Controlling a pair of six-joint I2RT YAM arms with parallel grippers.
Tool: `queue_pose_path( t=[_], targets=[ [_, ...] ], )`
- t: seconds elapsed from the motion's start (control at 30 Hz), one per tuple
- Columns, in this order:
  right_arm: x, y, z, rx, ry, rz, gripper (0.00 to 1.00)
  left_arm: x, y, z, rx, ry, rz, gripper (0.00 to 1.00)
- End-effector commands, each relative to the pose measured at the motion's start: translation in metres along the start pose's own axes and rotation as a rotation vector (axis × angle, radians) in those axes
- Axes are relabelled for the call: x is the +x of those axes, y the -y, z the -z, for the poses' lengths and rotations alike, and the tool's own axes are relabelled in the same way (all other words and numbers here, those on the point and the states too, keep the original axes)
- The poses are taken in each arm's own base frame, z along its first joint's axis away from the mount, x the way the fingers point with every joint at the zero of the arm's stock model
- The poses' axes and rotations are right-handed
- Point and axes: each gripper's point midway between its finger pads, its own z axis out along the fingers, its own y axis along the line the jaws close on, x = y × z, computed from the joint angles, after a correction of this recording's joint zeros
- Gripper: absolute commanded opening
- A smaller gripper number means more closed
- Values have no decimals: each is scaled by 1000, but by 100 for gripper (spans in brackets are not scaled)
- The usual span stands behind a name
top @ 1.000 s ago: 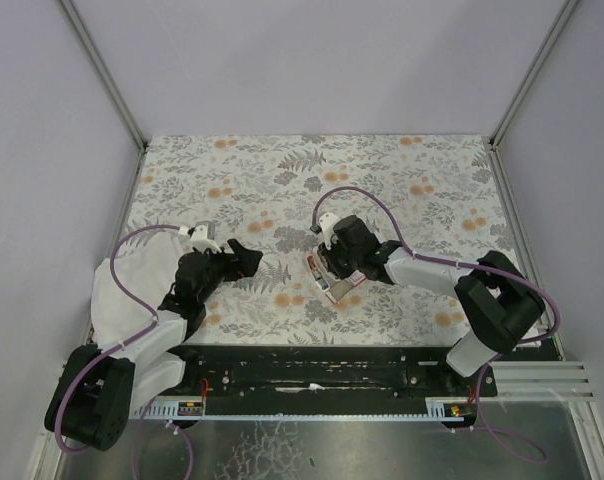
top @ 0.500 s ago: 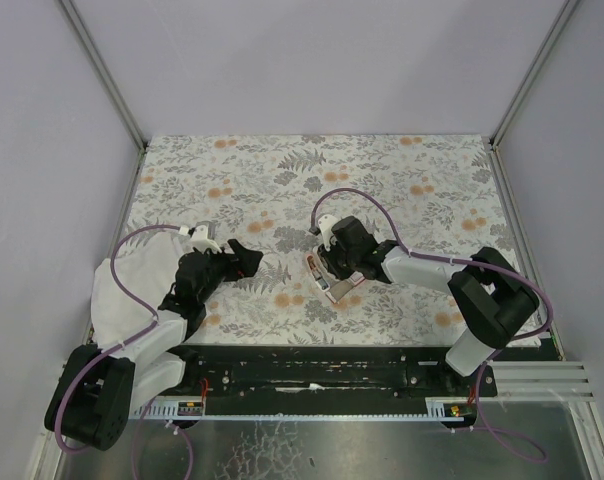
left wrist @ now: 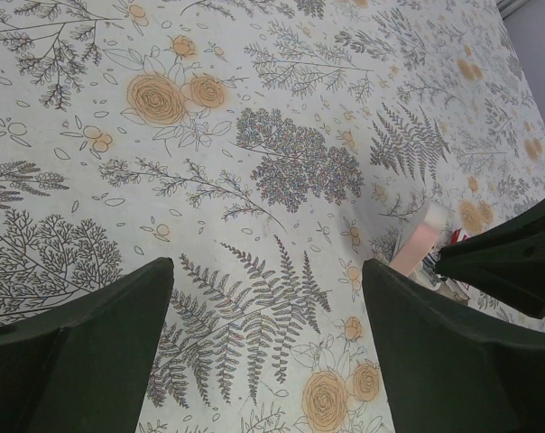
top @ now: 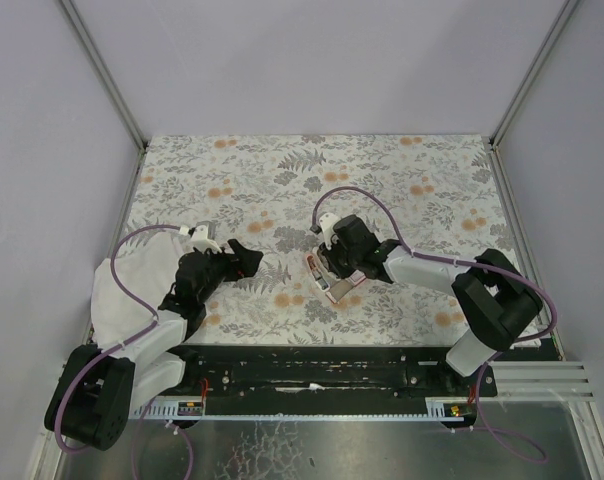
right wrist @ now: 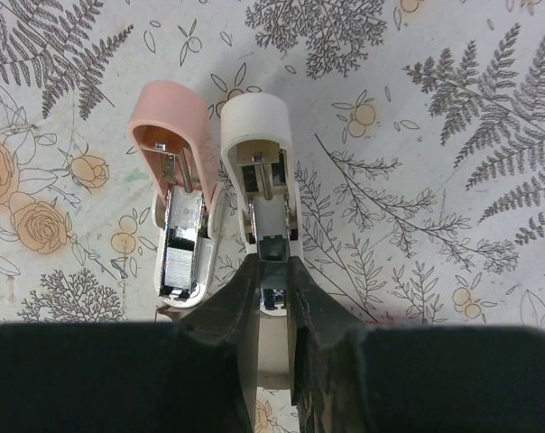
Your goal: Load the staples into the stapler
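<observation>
Operator: Staples [right wrist: 178,269], then. Where do they lie from the right end effector [right wrist: 274,266]?

Observer: Only a ribbed silvery block shows. It sits in the chrome channel [right wrist: 180,225] of the pink stapler [right wrist: 169,135], just ahead of the tips and to their left. It reads as a strip of staples, though it is too small to be sure.

Operator: And the stapler [right wrist: 254,194] itself?

Observer: Two lie open on the desk [right wrist: 453,135], with the pink one and the white one [right wrist: 254,135] close side by side. Both long axes run straight ahead from the tips. The tips are at the near end of the white one, over its grooved middle.

Operator: Is that end effector grasping anything?

Observer: Its fingers are clenched to a narrow slit with a small grey piece [right wrist: 271,248] at the tips. Whether that is a strip or a part of the stapler cannot be told.

Operator: And the left one?

Observer: The left end effector [left wrist: 268,271] is released, fingers wide with only desk between them. The staplers lie well ahead of it and to its right, so the right arm is much the nearer.

Operator: So what does the coming move turn on?

Observer: Probably a short push along the stapler's length, straight ahead. Any sideways drift would likely foul the groove's wall.
</observation>
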Motion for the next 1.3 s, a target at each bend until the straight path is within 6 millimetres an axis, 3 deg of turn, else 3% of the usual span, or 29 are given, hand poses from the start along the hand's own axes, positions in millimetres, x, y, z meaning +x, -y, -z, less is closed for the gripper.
queue_pose_path(
  t=[0.0, 0.63, 1.27],
  targets=[
    [-30, 9, 14, 21, 82, 11, 17, -21, 15, -4, 57, 65, -38, 84],
    [-20, 1, 3, -33, 42, 8, 15, -21, 15, -3, 57, 68, -40, 83],
    [-14, 6, -3, -11, 17, 10, 15, -21, 15, -3, 57, 68, -40, 83]
  ],
)
